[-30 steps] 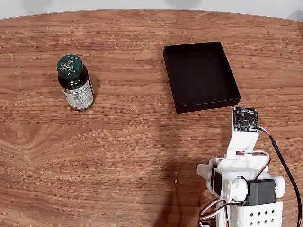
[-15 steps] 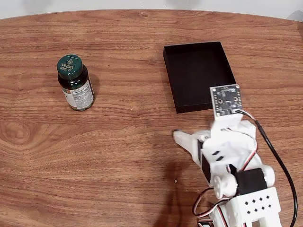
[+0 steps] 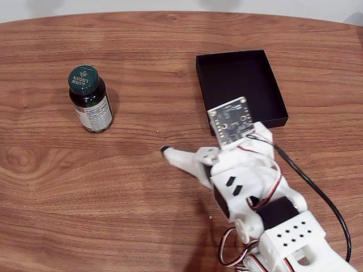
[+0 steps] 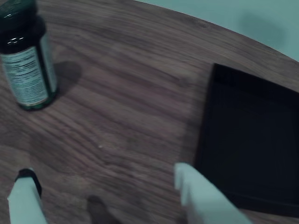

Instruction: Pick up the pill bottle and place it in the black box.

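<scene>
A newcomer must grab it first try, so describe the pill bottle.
On the wooden table, look to the left part in the fixed view, well away from the black box. The pill bottle stands upright there alone: dark green, round lettered cap, white printed label.

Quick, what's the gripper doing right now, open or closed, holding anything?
Gripper: open and empty, fingers spread over bare table; the pill bottle stands untouched ahead of it.

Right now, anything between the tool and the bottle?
Nothing but bare wood. In the fixed view the stretch from the tool to the bottle is plain table; the wrist view shows the same, with the box off to the right.
</scene>
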